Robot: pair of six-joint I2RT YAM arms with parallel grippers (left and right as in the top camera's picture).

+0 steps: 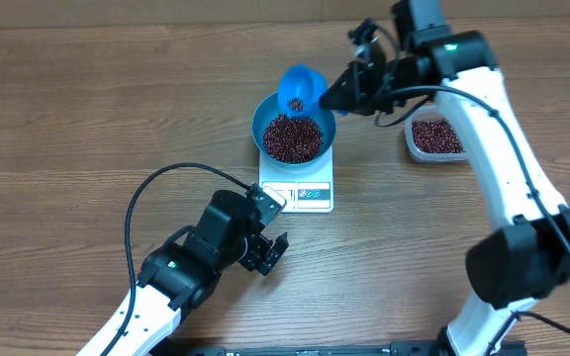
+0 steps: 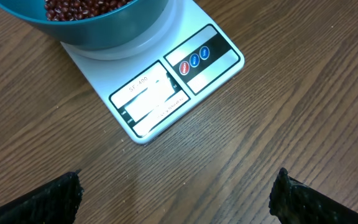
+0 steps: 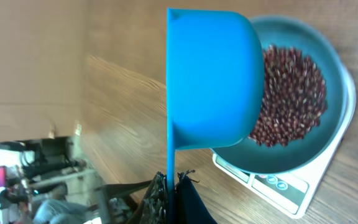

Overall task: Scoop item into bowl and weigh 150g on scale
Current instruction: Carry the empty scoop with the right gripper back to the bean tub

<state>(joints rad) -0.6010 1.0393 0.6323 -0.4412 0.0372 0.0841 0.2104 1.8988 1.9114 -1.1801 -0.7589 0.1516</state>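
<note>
The blue bowl [image 1: 265, 117] stands on the white scale [image 1: 310, 194] and holds a heap of dark red-brown beans [image 1: 291, 136]. My right gripper [image 1: 347, 91] is shut on the handle of a small blue scoop [image 1: 300, 87], tilted over the bowl's far rim with a few beans in it. In the right wrist view the scoop [image 3: 210, 74] covers part of the bowl [image 3: 328, 134], and the beans [image 3: 291, 93] show beside it. My left gripper [image 1: 270, 251] hangs open over bare table just in front of the scale [image 2: 166, 93]. Its fingertips [image 2: 64, 193] frame nothing.
A clear plastic tub [image 1: 433, 138] with more beans sits to the right of the scale, partly under my right arm. A black cable [image 1: 151, 193] loops across the table left of my left arm.
</note>
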